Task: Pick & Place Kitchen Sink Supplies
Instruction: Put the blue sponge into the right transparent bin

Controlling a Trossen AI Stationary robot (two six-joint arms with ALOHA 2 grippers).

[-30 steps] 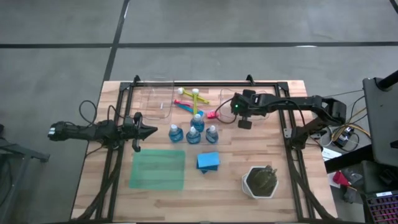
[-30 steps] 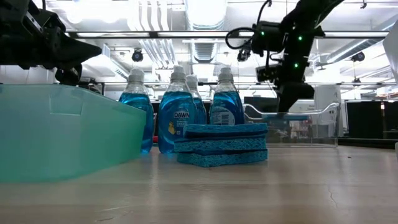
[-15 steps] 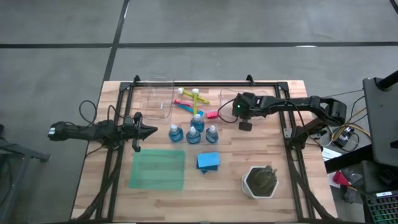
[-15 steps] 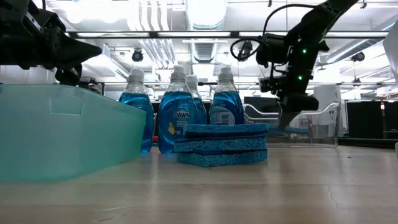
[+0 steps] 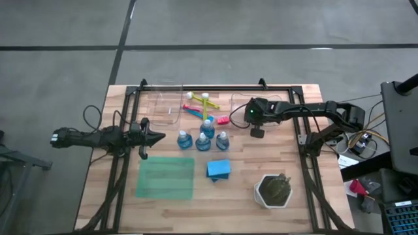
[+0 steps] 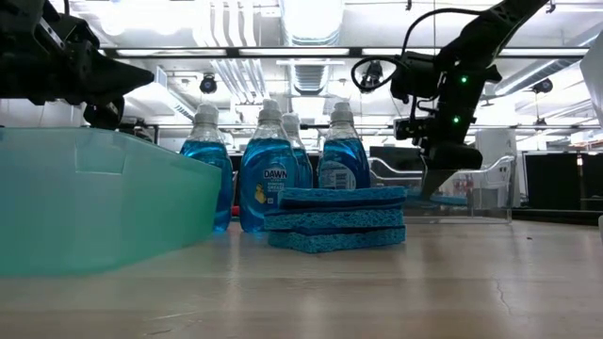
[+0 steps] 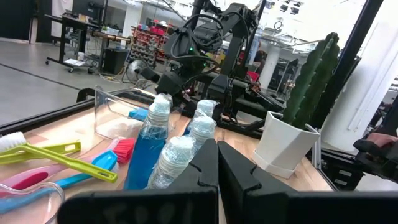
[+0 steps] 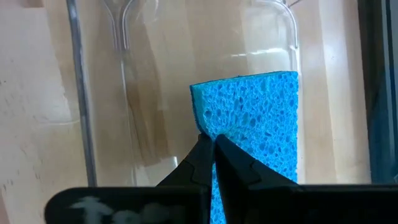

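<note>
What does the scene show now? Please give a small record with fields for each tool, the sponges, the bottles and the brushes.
right tool: shut on a blue sponge, over a clear bin at the table's far side
left tool: shut, empty, left of the bottles
bottles: four blue bottles grouped mid-table
other sponges: blue stack near the bottles
brushes: yellow-green, blue and pink between two clear bins
other items: green bin, potted plant
</note>
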